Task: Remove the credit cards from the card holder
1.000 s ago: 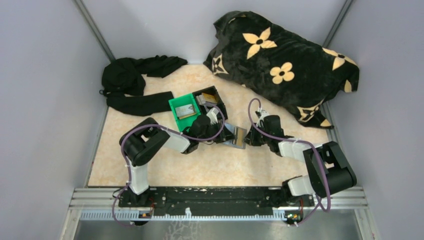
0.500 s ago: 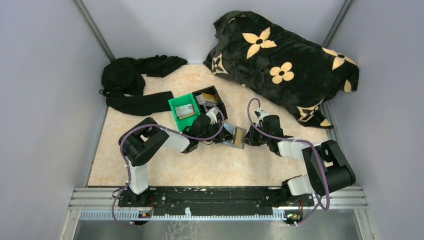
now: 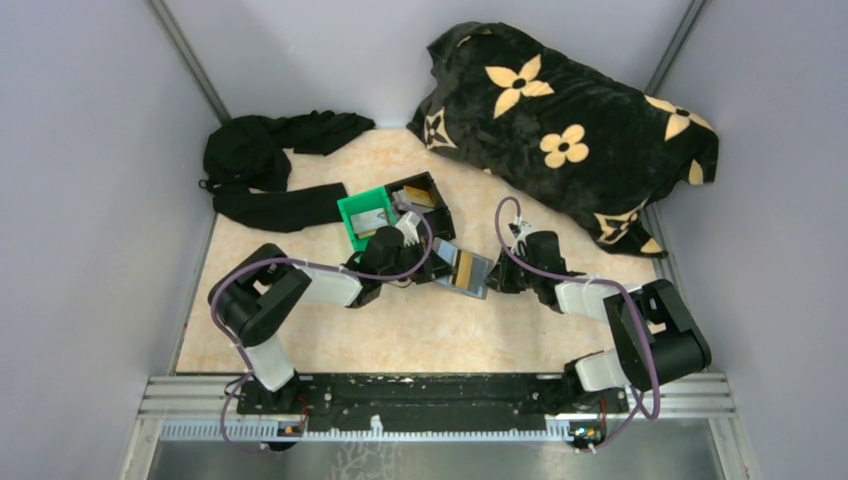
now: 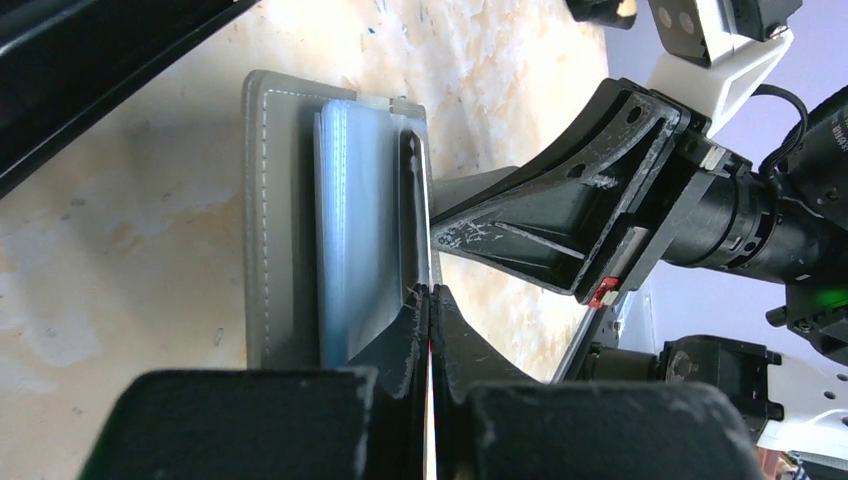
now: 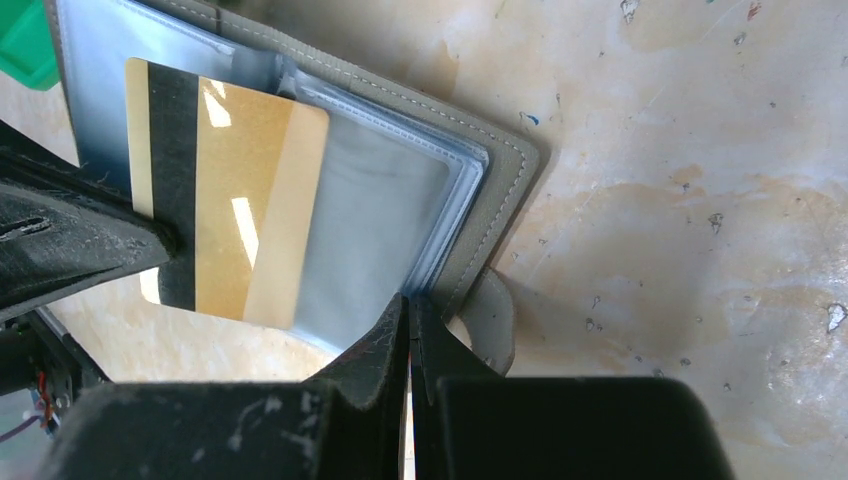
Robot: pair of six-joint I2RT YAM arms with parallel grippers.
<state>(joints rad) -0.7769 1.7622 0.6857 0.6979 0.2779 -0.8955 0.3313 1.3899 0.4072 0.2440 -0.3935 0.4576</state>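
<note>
Jaws, left gripper [image 4: 430, 292]: fingers pressed almost together, only a sliver between them, clamped on one end of the gold card [image 5: 225, 190].
Jaws, right gripper [image 5: 407, 305]: pinched just as tight on the stitched edge of the card holder [image 5: 510, 190], pinning it down on the table [image 5: 700, 250].

Position: holder lies open on the table between my two arms, near the green bin [image 3: 350, 212]. Card is mostly out of its clear sleeve [image 5: 380, 220]. Its far end overlaps the sleeve; cannot tell whether it is tucked in or merely lying over it.

Risks (my judgement):
1. Left grip covers only a narrow strip of slick plastic. A pull off the sleeve's line could pivot the card or let it slip free.
2. Right hold is on a thin edge. If the sleeve drags on the card, the holder may lift or slide and come along.
3. Both sets of fingers work close together; a sideways move could knock them.

Contact check: left fingers touch the card only, as far as the wrist view shows. Right fingers touch the holder only.
</note>
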